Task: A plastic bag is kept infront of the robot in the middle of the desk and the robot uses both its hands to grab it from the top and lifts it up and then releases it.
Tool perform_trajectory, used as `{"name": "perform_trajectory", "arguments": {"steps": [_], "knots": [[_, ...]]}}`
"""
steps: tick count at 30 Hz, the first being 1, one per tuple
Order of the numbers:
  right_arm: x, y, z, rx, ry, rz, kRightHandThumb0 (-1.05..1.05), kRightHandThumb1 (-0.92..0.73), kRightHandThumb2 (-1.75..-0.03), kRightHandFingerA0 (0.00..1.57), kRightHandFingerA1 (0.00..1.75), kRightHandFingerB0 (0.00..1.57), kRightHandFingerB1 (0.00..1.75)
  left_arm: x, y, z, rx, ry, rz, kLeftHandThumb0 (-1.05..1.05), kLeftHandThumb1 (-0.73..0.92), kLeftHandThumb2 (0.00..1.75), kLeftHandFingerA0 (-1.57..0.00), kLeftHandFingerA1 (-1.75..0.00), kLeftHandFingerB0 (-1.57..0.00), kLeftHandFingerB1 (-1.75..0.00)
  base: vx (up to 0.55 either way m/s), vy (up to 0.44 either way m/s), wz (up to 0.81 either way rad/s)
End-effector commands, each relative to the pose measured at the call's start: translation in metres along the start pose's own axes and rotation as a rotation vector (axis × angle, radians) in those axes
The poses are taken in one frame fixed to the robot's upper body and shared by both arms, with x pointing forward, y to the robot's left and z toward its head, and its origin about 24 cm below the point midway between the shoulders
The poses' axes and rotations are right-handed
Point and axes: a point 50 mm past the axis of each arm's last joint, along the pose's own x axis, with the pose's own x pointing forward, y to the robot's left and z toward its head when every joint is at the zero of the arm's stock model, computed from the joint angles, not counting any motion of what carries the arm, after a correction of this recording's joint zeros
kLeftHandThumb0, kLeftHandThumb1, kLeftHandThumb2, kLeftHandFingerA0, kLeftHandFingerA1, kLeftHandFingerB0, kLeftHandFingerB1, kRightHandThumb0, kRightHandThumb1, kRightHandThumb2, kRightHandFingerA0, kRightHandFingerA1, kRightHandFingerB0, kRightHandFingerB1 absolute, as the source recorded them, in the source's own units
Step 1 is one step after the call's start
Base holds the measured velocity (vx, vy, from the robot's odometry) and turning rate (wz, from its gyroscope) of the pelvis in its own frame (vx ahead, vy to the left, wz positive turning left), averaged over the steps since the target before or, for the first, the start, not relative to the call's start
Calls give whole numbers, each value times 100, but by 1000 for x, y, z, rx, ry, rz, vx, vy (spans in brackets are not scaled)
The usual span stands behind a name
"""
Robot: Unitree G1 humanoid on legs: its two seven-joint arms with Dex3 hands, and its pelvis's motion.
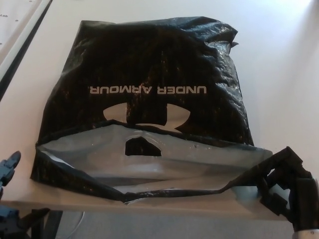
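Note:
A black plastic bag with white upside-down "UNDER ARMOUR" lettering lies flat in the middle of the desk. Its mouth faces me and gapes open, showing the grey inside and a handle cut-out. My right hand is at the bag's near right corner, its fingers curled onto the black rim there. Of my left hand two dark, spread fingers show at the picture's left edge, just clear of the bag's near left corner.
The pale desk ends just under the bag's mouth, with grey floor below. A dark strip runs along the desk's far left side. Part of my left hand shows below the desk edge.

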Motion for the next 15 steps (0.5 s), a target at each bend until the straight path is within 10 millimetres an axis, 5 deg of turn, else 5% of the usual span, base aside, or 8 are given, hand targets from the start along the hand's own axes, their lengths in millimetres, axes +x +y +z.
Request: {"name": "perform_trajectory", "arguments": {"steps": [1, 8, 10, 15], "knots": [[-14, -3, -15, -27, 99, 15, -44, -77, -58, 66, 175, 46, 171, -1, -3, 1, 18, 7, -3, -27, 46, 50, -31, -145, 0, 0, 0, 0, 0], [-16, -1, -17, -16, 107, 28, -42, -77, -58, 65, 175, 44, 171, 2, -7, 10, 30, -25, -3, -26, 46, 51, -29, -137, 0, 0, 0, 0, 0], [-17, -1, -17, -20, 109, 26, -44, -77, -58, 65, 175, 44, 171, 5, -8, 14, 31, -41, 3, -32, 47, 52, -31, -149, 0, 0, 0, 0, 0], [-18, -1, -18, -35, 106, 17, -42, -77, -58, 65, 175, 46, 171, 8, -9, 19, 27, -71, 2, -22, 46, 49, -33, -148, 0, 0, 0, 0, 0]]}}
